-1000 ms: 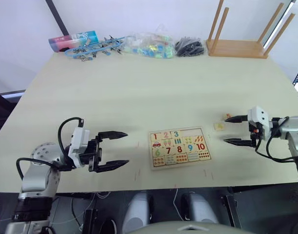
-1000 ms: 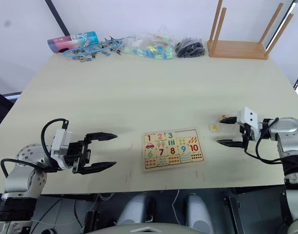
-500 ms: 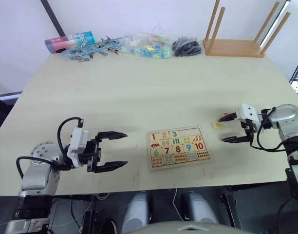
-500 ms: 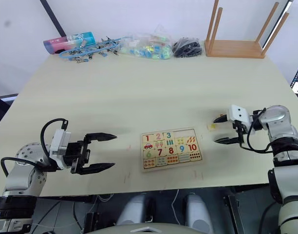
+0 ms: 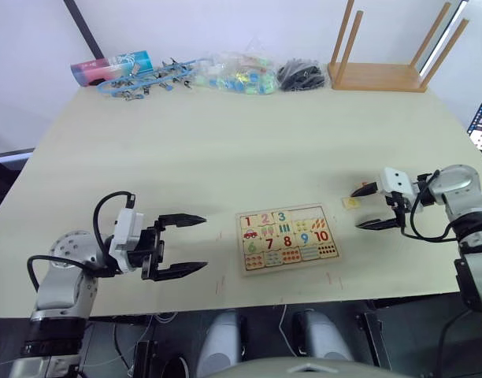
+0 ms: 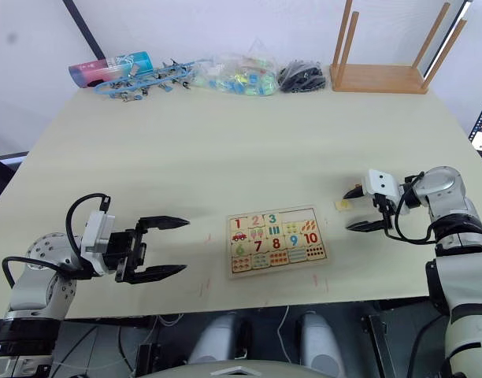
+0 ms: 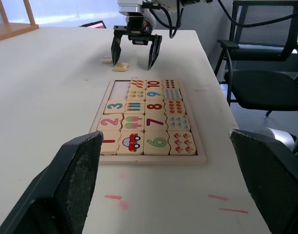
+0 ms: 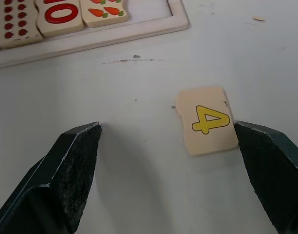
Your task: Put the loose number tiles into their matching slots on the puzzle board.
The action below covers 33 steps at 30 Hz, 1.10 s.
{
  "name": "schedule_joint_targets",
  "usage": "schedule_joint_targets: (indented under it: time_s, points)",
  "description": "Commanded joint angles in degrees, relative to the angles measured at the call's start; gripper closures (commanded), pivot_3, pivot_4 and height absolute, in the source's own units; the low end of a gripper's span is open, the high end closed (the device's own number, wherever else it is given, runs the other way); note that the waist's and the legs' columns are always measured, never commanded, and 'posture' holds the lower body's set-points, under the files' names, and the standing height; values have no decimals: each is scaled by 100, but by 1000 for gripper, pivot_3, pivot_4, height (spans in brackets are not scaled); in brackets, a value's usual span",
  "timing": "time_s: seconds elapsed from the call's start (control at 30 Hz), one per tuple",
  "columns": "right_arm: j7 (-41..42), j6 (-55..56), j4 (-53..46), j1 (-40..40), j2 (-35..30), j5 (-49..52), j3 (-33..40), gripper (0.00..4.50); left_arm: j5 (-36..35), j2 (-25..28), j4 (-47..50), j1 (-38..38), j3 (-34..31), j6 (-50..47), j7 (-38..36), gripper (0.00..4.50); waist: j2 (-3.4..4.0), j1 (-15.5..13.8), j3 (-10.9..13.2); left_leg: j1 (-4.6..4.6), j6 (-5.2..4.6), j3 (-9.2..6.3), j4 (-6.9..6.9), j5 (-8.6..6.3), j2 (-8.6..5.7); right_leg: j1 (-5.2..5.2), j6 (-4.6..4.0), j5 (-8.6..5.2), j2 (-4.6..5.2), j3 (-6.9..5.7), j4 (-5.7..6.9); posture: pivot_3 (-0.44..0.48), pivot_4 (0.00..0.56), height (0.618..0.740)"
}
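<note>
1. The puzzle board (image 5: 288, 238) sits near the front edge of the table (image 5: 225, 150), between the two arms. Tiles 1, 2 and 3 are already seated in its top row, and the two slots (image 7: 121, 89) at the right end of that row look bare.
2. The number 4 tile (image 8: 209, 120) lies flat on the table just off the board's right side, digit up. A second loose tile (image 7: 107, 59) sits just beyond it, but it's too small to read the number.
3. The right gripper (image 5: 376, 207) is down at the table beside the 4 tile with its black fingers spread wide. In the right wrist view the tile is way off-centre, almost touching one finger (image 8: 273, 165) and well apart from the other.
4. So the step in hand looks like picking up the 4. To do it well, the robot should probably slide the gripper sideways so the tile is centred, then pinch on two opposite edges, since a thin flat tile will skid if only one finger hits it.
5. The left gripper (image 5: 180, 245) is also spread open, holding nothing, parked to the left of the board.
</note>
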<state>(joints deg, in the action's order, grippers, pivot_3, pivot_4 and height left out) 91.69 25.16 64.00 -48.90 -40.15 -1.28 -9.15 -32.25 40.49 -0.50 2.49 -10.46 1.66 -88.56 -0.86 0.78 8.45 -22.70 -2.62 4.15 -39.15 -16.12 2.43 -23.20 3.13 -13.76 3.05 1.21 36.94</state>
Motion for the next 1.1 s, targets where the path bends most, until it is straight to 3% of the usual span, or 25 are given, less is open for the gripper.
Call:
schedule_joint_targets:
  time_s: [0.03, 0.47, 0.57, 0.7, 1.1]
  points:
    - [81, -23, -5, -36, -84, 57, -13, 0, -73, 9, 109, 32, 13, 80, -23, 69, 0, 0, 0, 0, 0, 0, 0, 0, 0, 0, 0, 0, 0, 0, 0, 0, 150, 737]
    - [-150, -284, 92, 27, 25, 70, 185, 0, -78, 5, 95, 69, 66, 88, -61, 69, 0, 2, 0, 0, 0, 0, 0, 0, 0, 0, 0, 0, 0, 0, 0, 0, 150, 737]
    - [-132, -300, 100, 15, 41, 61, 209, 801, -74, 7, 76, 96, 79, 91, -60, 0, 0, 0, 0, 1, 0, 1, 0, 0, 0, 0, 0, 0, 0, 0, 0, 0, 150, 737]
    - [-154, -338, 112, -17, 75, 75, 234, 2759, -80, 5, 83, 111, 112, 89, -57, 0, 0, 2, 0, 1, 0, 0, 0, 0, 0, 0, 0, 0, 0, 0, 0, 0, 150, 737]
    - [-245, -385, 113, -39, 112, 63, 252, 2759, -79, 3, 75, 108, 130, 109, -36, 0, 0, 10, 0, 1, 0, 0, 0, 0, 1, 0, 0, 0, 0, 1, 1, 0, 150, 737]
